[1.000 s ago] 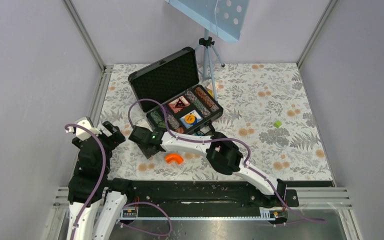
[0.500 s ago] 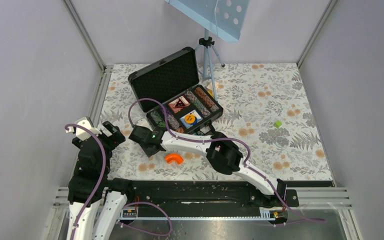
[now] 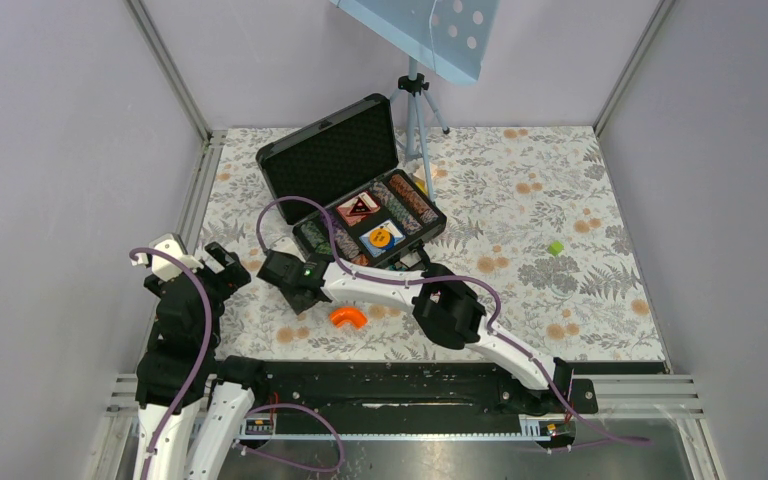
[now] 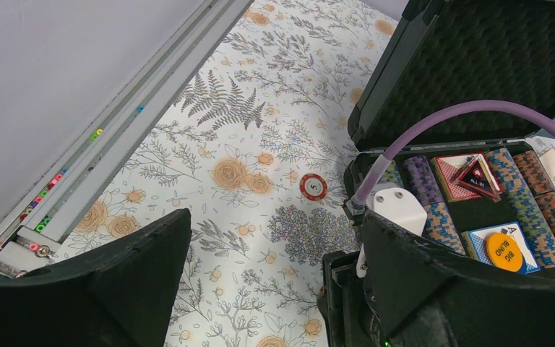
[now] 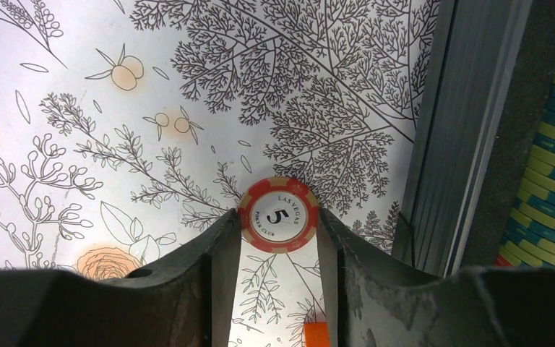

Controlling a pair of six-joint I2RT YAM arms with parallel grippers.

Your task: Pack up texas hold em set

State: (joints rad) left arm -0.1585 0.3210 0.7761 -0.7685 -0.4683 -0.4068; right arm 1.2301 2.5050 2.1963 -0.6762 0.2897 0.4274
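Note:
The black case [image 3: 332, 152] of the texas hold em set lies open at the back of the table, with rows of striped chips [image 3: 412, 205] and card decks inside. Just in front of its left corner, my right gripper [image 3: 285, 288] reaches down to the cloth. In the right wrist view its two fingers press both edges of a red chip [image 5: 278, 215] marked 5, which lies flat beside the case wall [image 5: 462, 144]. Another red chip [image 4: 313, 186] lies loose left of the case [image 4: 477, 72]. My left gripper [image 4: 274, 289] hovers open and holds nothing.
An orange curved piece [image 3: 347, 318] lies just in front of the right gripper and shows between its fingers [image 5: 316, 334]. A small green block [image 3: 556, 247] sits on the right of the floral cloth. A tripod [image 3: 415, 100] stands behind the case. Metal rails border the left side [image 4: 115, 137].

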